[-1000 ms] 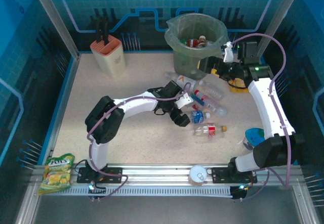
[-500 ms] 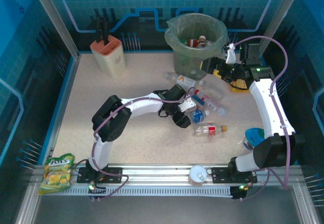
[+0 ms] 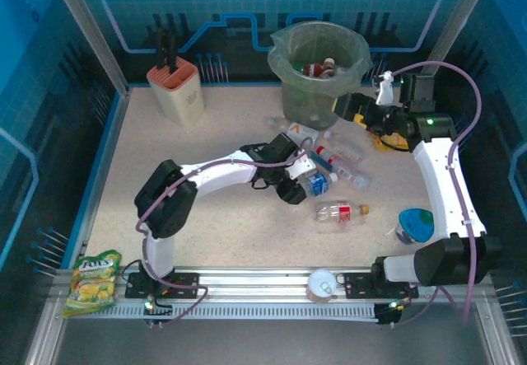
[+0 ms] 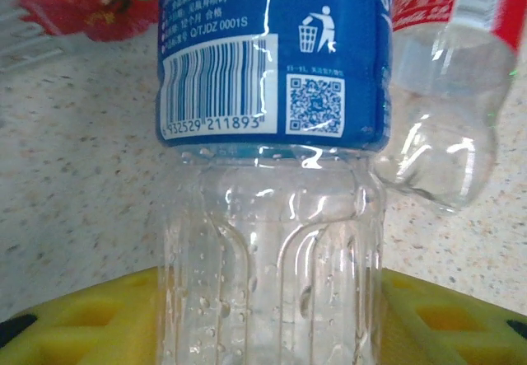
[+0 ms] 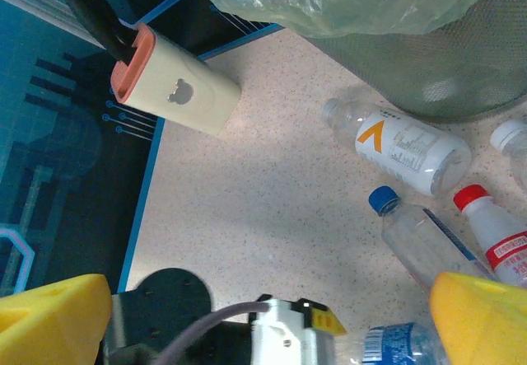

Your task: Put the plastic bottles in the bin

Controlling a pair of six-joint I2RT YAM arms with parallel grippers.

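Bin (image 3: pixel 298 101) sits far centre, a few bottles (image 3: pixel 317 69) already inside. About four loose bottles (image 3: pixel 342 212) lie near it. Left gripper (image 4: pixel 268 324) looks clamped on blue-label bottle (image 4: pixel 272 175); right gripper (image 5: pixel 263 299) spread wide, empty.

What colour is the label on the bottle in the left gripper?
Blue with white print: label on the bottle; clearest in left wrist view.
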